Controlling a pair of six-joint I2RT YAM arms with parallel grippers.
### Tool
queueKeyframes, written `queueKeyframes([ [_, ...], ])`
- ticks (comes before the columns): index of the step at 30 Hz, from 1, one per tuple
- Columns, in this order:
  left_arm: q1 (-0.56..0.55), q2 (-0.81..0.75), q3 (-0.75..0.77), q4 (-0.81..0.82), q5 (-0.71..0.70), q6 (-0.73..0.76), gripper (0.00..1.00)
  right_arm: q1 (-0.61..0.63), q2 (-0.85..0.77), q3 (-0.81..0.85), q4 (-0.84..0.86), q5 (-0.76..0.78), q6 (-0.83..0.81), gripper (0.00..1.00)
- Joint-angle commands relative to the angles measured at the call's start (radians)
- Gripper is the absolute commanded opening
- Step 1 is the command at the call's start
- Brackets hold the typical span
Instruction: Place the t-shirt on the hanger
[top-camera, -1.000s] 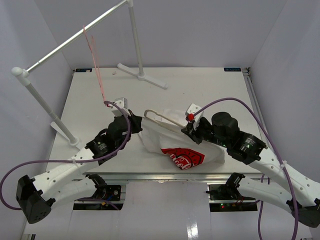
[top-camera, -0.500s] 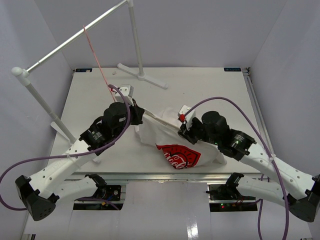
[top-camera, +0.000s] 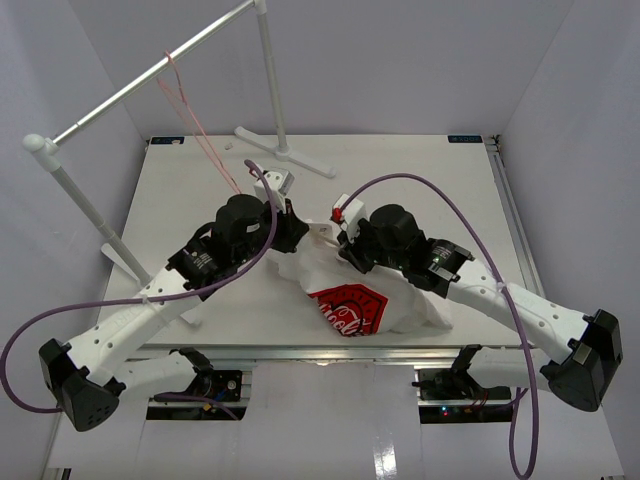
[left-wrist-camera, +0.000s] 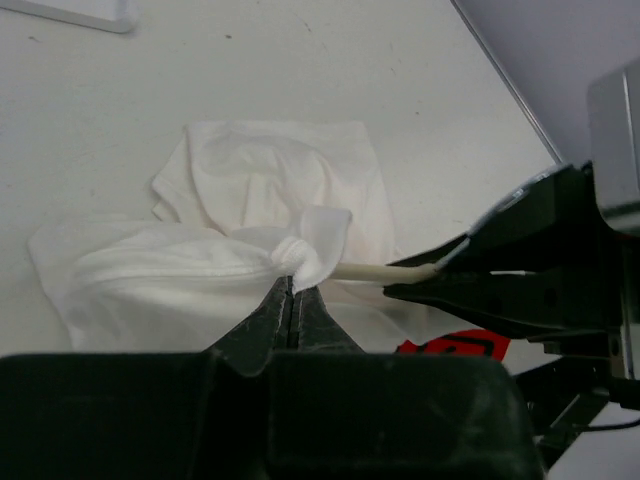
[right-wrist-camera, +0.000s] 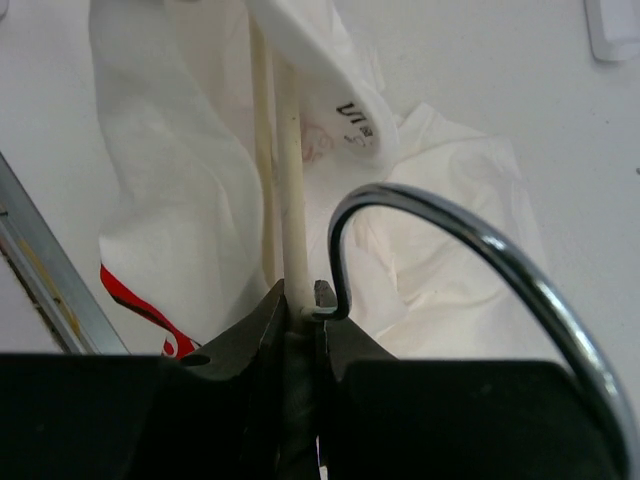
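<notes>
Two grippers face each other mid-table (top-camera: 430, 180) over a crumpled white t-shirt (top-camera: 312, 272) and a beige hanger (right-wrist-camera: 292, 190).
Your left gripper (left-wrist-camera: 291, 283) is pinched closed on a fold of shirt cloth. Your right gripper (right-wrist-camera: 300, 300) clamps the hanger's bar beside its metal hook (right-wrist-camera: 480, 250). The bar's long axis runs from the right jaws toward the left pinch, its far end disappearing into cloth there. The shirt's body lies nearward of both.

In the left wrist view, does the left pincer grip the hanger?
No, the left pincer pinches a fold of the t-shirt, not the hanger.
</notes>
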Motion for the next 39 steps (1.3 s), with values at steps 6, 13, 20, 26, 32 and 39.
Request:
queueKeyframes([
  [6,-0.004,0.034,0.253,-0.218,0.177,0.181,0.81,-0.001,-0.042,0.037,0.158,0.004,-0.014,0.08],
  [13,-0.004,-0.041,0.297,-0.286,0.052,0.417,0.75,-0.007,-0.127,-0.121,0.278,-0.098,-0.044,0.08],
  [20,-0.004,-0.061,0.231,-0.323,0.182,0.691,0.59,-0.008,-0.189,-0.115,0.175,-0.198,-0.093,0.08],
  [26,-0.005,-0.072,0.226,-0.355,0.488,0.784,0.64,-0.009,-0.229,-0.068,0.096,-0.242,-0.131,0.08],
  [32,-0.005,-0.052,0.225,-0.388,0.514,0.829,0.68,-0.007,-0.229,0.013,0.045,-0.280,-0.146,0.08],
  [39,-0.005,-0.023,0.216,-0.411,0.534,0.850,0.70,-0.007,-0.220,0.055,0.013,-0.326,-0.178,0.08],
])
